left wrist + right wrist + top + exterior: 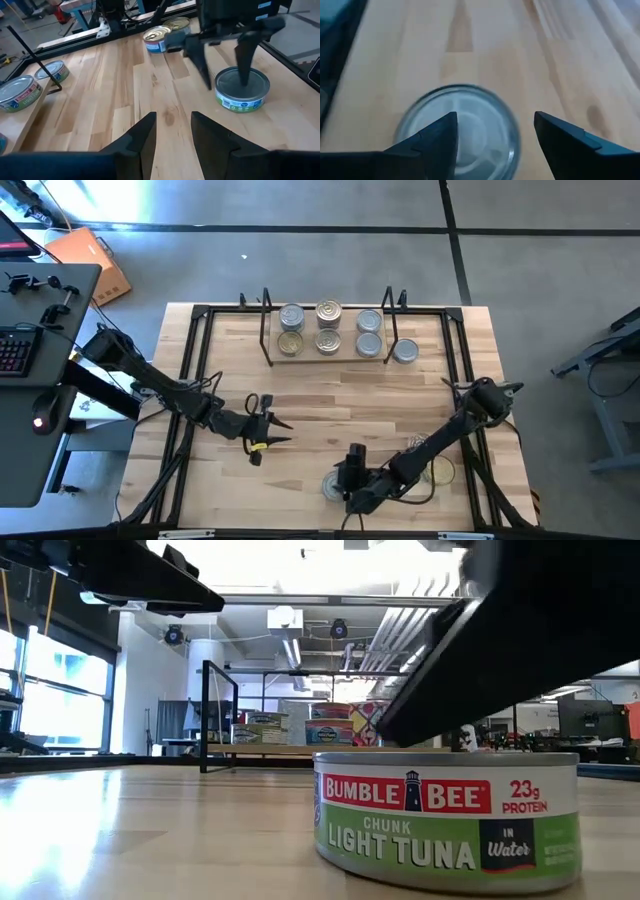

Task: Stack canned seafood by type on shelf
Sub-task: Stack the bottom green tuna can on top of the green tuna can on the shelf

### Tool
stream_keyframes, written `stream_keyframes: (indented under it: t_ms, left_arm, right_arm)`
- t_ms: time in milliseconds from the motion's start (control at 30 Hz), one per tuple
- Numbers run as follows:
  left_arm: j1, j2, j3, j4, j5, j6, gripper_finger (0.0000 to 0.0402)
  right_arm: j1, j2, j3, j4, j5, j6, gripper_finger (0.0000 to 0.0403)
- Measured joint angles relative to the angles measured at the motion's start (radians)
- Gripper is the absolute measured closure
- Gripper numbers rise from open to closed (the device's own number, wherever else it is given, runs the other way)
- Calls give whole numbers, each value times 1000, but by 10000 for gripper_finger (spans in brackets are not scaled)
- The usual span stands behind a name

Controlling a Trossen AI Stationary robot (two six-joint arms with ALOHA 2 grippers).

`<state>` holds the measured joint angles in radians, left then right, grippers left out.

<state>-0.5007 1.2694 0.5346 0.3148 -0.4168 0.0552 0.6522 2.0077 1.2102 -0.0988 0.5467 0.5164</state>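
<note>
Now right claw (495,135) over a tuna tin (457,131) at the table's near edge — jaws wide, nothing held.
Tin sits upright under that claw, one finger (245,60) above its lid, the other just beside it; contact can't be told. Left claw (172,132) hangs over bare wood (330,395) well to the side of the tin, jaws narrow, empty. Two more tins (157,39) lie beyond the right claw. Shelf (330,352), across the table from both claws, holds more than six tins (328,313); one more tin (405,352) stands just outside it.
</note>
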Motion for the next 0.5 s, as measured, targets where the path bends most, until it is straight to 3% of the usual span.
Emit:
stream_keyframes:
  t_ms: [100,300,500]
  left_arm:
    - [0,0,0,2,0,-14,289]
    - [0,0,1,4,0,-23,289]
    - [3,18,1,2,1,-54,289]
  right_arm:
    - [-35,10,0,-10,34,-20,152]
    - [-103,-32,-2,-32,274,0,167]
    - [-74,-109,0,-147,203,12,182]
